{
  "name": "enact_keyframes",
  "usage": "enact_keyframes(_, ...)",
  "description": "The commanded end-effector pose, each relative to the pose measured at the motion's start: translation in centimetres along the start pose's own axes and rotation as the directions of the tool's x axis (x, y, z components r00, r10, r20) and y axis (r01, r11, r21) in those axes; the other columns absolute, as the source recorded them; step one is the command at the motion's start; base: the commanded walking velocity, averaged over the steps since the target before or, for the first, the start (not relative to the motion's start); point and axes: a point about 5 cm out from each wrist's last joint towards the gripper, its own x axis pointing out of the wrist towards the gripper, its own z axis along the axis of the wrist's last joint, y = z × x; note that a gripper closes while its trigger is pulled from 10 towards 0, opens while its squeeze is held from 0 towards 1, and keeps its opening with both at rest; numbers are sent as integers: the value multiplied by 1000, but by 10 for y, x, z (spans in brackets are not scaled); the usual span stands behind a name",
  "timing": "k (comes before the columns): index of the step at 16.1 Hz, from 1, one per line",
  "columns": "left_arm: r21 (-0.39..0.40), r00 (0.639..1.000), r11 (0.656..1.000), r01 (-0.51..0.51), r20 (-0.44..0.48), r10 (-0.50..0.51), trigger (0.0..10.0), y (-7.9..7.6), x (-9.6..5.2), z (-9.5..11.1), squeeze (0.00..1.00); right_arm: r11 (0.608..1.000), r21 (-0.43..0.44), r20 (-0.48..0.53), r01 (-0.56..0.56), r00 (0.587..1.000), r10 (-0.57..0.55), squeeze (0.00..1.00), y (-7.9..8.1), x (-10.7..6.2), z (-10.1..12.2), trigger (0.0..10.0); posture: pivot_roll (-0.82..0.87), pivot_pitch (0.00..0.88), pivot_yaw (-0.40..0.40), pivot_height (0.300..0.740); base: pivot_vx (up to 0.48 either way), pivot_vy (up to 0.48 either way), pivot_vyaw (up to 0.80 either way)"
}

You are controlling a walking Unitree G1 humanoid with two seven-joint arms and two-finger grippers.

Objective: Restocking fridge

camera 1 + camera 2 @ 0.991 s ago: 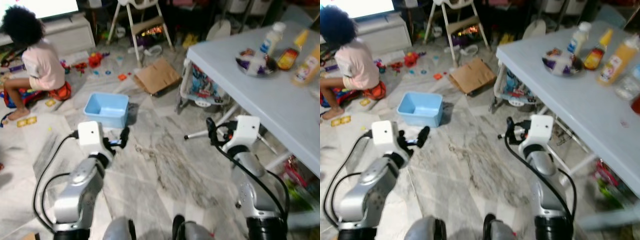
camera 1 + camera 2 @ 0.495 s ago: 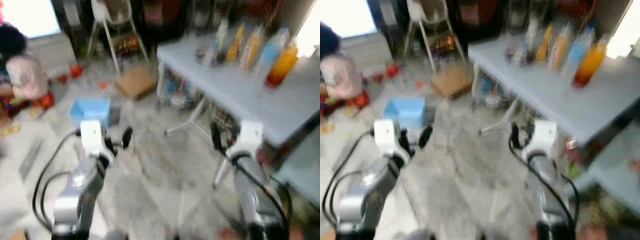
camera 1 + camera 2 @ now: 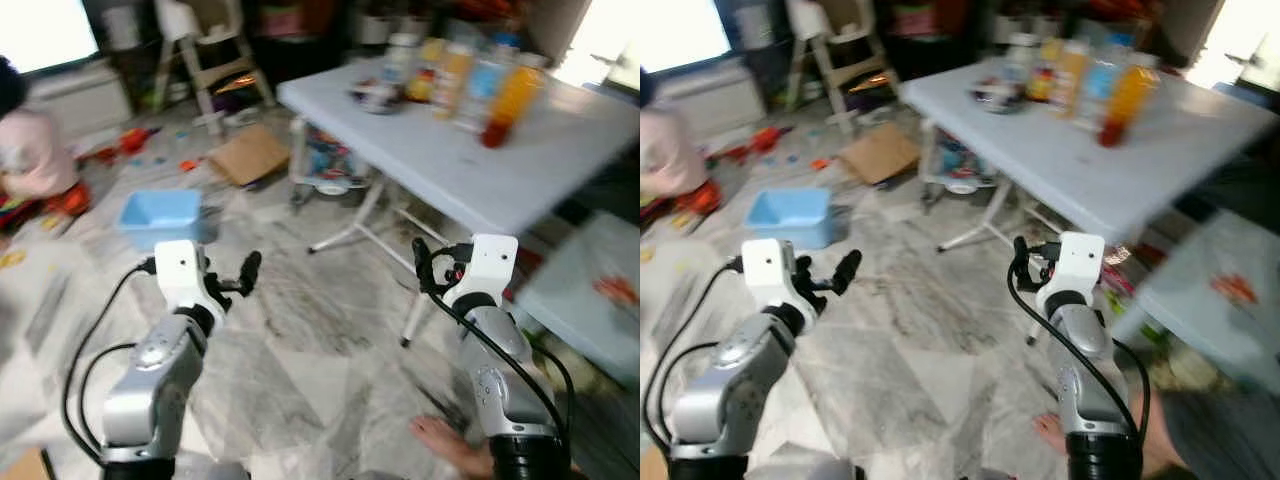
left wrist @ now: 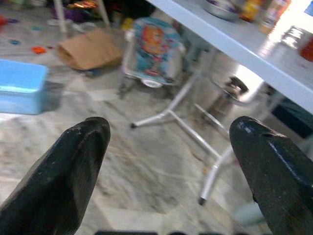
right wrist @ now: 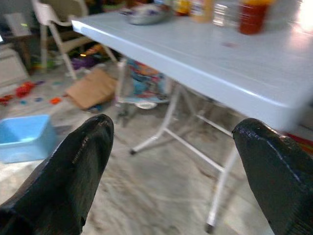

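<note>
A pale blue folding table [image 3: 450, 160] stands ahead to the right. On its far part are several bottles [image 3: 455, 70], an orange-filled bottle [image 3: 508, 100] and a bowl [image 3: 375, 95]. My left gripper [image 3: 240, 275] is held out high over the marble floor, well short of the table. Its fingers [image 4: 78, 161] stand wide apart with nothing between them. My right gripper [image 3: 428, 265] hangs just before the table's near edge [image 5: 234, 83]. It is open too, with its fingers [image 5: 83, 161] empty.
A blue plastic bin [image 3: 160, 212] and a flat cardboard piece [image 3: 250, 155] lie on the floor to the left. A person [image 3: 25, 160] sits among toys at the far left. A white high chair [image 3: 215, 50] stands behind. A bare foot [image 3: 450, 450] shows near my right side.
The camera has swung to the right, so the table and bottles sit closer to the middle. Both arms hold the same pose, fingers still apart.
</note>
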Motion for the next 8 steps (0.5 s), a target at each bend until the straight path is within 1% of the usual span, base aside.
enact_keyframes(1, 21, 1000, 1000, -12, 13, 12, 10000, 1, 0, 2, 0, 1000, -6, 44, -7, 999, 7, 0, 1, 1, 9, 10000, 13, 0, -26, 740, 0, -480, 0)
enact_keyframes(2, 28, 1000, 999, -22, 22, 21, 10000, 2, 0, 3, 0, 1000, -10, 56, -12, 998, 12, 0, 1, 0, 10, 10000, 14, 0, -25, 740, 0, -480, 0)
enact_keyframes(3, 64, 997, 997, -48, 61, 44, 10000, 4, 2, 7, 0, 1000, -10, 71, -18, 997, 18, 0, 2, 0, 12, 10000, 13, 0, -26, 740, 0, -259, 0)
enact_keyframes(5, 161, 976, 976, -148, 184, 117, 10000, 12, 5, 17, 0, 999, -19, 122, -41, 992, 43, 0, 5, -1, 19, 10000, 10, 0, -26, 740, 0, 0, 0)
enact_keyframes(6, 203, 957, 958, -203, 250, 150, 10000, 17, 6, 22, 0, 998, -45, 144, -46, 988, 52, 0, 6, 0, 22, 10000, 9, 0, -28, 740, 0, 0, 0)
enact_keyframes(8, 231, 932, 942, -243, 324, 161, 10000, 22, 7, 27, 0, 996, -80, 172, -31, 984, 44, 0, 6, 2, 26, 10000, 9, 0, -30, 740, 0, 0, 0)
